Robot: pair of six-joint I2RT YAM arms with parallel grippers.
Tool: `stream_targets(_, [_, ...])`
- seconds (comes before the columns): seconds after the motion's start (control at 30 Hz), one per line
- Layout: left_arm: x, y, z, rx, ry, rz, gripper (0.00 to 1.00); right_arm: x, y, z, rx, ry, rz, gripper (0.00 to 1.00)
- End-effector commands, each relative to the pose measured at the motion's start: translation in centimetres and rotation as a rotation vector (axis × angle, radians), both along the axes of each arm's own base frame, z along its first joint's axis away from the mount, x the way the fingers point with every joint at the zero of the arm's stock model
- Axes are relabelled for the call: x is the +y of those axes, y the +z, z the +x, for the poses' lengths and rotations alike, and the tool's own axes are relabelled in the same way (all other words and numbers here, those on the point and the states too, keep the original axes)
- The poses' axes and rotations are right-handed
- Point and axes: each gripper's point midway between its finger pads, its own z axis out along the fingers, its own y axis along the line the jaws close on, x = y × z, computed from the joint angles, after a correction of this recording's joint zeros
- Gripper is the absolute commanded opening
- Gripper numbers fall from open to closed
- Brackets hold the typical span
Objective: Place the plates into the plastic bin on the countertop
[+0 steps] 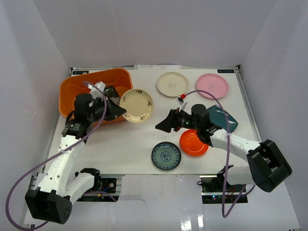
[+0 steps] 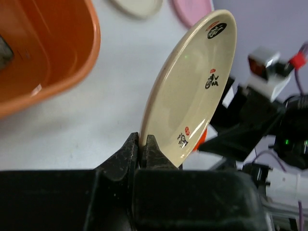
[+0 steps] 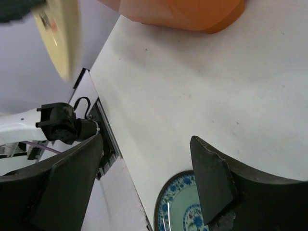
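Countertop (image 1: 134, 144) w/ 5 plates (image 1: 172, 84), 1 bin (image 1: 72, 86)

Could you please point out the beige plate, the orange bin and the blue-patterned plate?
beige plate (image 1: 136, 105), top view, middle of its face.
orange bin (image 1: 111, 77), top view, its far wall.
blue-patterned plate (image 1: 166, 156), top view, its centre.

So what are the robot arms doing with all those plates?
The left gripper pinches a beige plate by its edge, holding it up beside the orange bin. The right gripper is open and empty above the white table. Five more plates lie on the table: a cream plate, a pink plate, a teal plate, a red-orange plate and a blue-patterned plate.
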Motion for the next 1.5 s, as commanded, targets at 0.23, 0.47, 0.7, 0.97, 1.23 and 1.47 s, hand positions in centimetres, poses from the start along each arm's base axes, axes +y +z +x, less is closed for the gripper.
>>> stream_targets(0.23, [13.6, 7.2, 11.7, -0.16, 0.629, 0.079, 0.0, -5.5, -2.9, -1.2, -0.121, -0.096, -0.247, 0.81])
stream_targets(0.47, [18.9, 1.3, 14.3, -0.011, 0.775, 0.178, 0.0, -8.7, -6.2, -1.3, -0.109, -0.192, -0.4, 0.8])
stream_targets(0.7, [21.3, -3.2, 15.7, 0.095, 0.834, 0.302, 0.05, -13.1, -8.6, -3.6, -0.046, -0.307, -0.51, 0.78])
stream_targets(0.97, [21.3, -7.2, 15.9, 0.183, 0.819, 0.321, 0.58, -13.8, -12.7, -8.6, 0.159, -0.249, -0.476, 0.7])
stream_targets(1.23, [18.5, -2.1, 15.7, 0.028, 0.716, 0.192, 0.94, -11.7, -13.7, -10.8, 0.278, -0.198, -0.336, 0.69])
stream_targets(1.47, [12.4, 6.3, 11.1, -0.232, 0.508, 0.064, 0.96, -10.6, -13.9, -10.6, 0.314, -0.213, -0.283, 0.63])
